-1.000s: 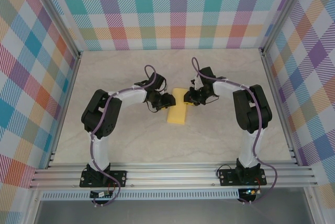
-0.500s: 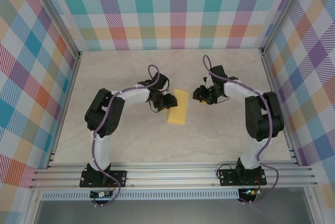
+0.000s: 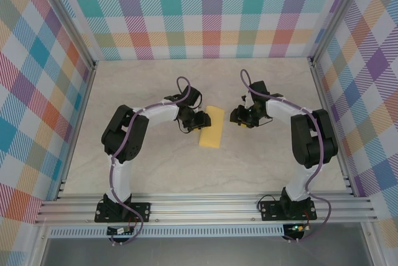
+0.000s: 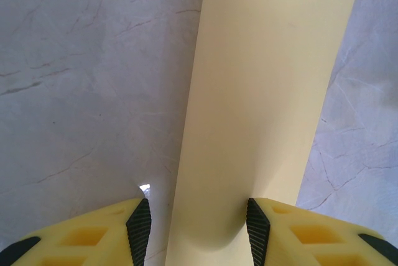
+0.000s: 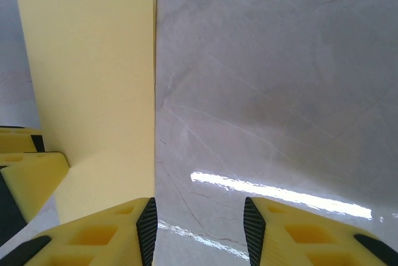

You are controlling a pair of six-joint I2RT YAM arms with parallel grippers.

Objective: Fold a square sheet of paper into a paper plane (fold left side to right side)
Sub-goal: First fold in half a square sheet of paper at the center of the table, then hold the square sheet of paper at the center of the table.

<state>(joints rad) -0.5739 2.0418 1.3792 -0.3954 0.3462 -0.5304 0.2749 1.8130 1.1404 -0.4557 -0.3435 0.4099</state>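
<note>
Fold 1 looks done: square sheet of paper [image 3: 211, 127] lies halved, left claw [image 4: 198, 210] apart astride it, right claw [image 5: 199, 207] apart and empty; next, pinch a corner.

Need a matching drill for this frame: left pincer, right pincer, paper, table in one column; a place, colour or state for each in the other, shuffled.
Column 1:
1. left pincer
2. right pincer
3. sheet of paper
4. table

Column 2:
A. pale, marbled surface
B. yellow rectangle lying mid-table
C. open, bare table between its fingers, the sheet off to one side
D. open, the sheet running between its fingers

Pairs: 1-D; 2-C; 3-B; 4-A
</note>
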